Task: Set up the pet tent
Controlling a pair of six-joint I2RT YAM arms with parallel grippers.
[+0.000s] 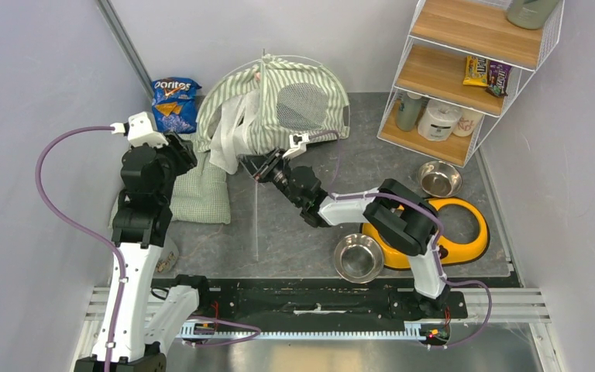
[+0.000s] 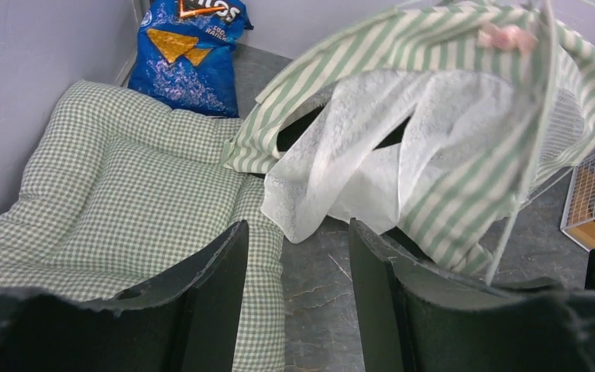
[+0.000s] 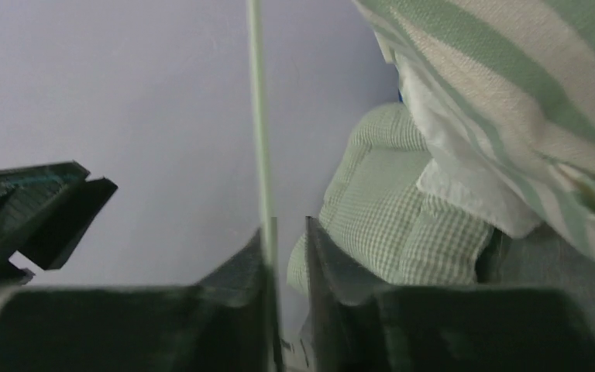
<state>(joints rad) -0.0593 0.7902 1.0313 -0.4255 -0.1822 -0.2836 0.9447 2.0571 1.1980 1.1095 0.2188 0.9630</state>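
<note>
blue chip bag [image 1: 175,105]: i am reading "doritos" across its top
shelf snack packets [image 1: 486,74]: i am finding their print too small to read

Grey table surface [image 1: 294,232] carries the pet tent [image 1: 279,108] at the rear, with a checked cushion [image 1: 201,198] and a chip bag [image 1: 175,105] to its left. To the right stand a front steel bowl [image 1: 358,257], a rear steel bowl [image 1: 439,178], a yellow holder [image 1: 472,232] and a wire shelf [image 1: 465,70].

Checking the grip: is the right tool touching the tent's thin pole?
Touching. The right wrist view shows the thin pole lying against one finger of the right tool, with a gap to the other finger.
</note>
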